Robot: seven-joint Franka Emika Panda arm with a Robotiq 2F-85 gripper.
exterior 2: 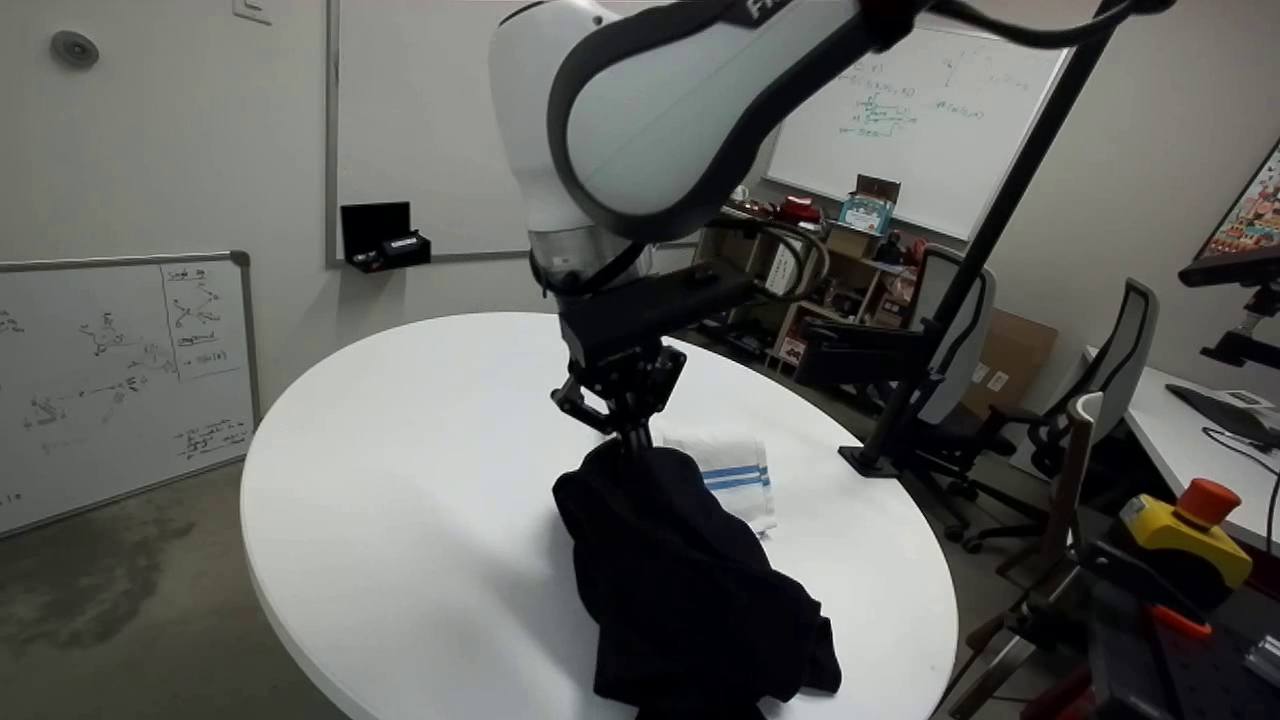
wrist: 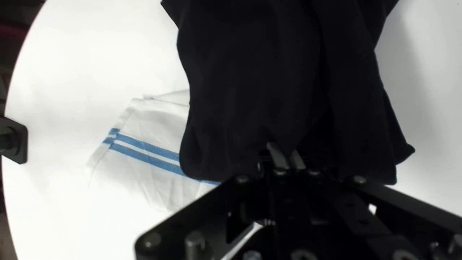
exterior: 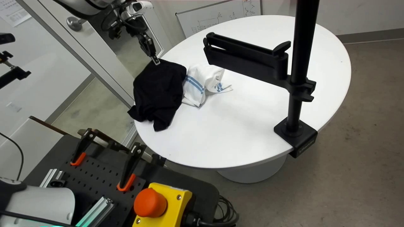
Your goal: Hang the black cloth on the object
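Note:
The black cloth (exterior: 159, 91) lies crumpled at the table's edge, with part of it over the rim; it also shows in an exterior view (exterior 2: 690, 590) and in the wrist view (wrist: 252, 72). My gripper (exterior: 155, 60) points down at one end of the cloth. In the wrist view its fingertips (wrist: 287, 157) are close together with a fold of the black cloth between them. The gripper also shows in an exterior view (exterior 2: 633, 440). A black folded arm (exterior: 246, 58) juts from a black pole (exterior: 300, 56) clamped to the table; it also shows in an exterior view (exterior 2: 860, 352).
A white cloth with blue stripes (exterior: 202, 83) lies against the black cloth on the round white table (exterior: 240, 135). The pole's clamp base (exterior: 295, 130) sits at the table rim. A yellow box with an orange button (exterior: 164, 205) stands on a black bench.

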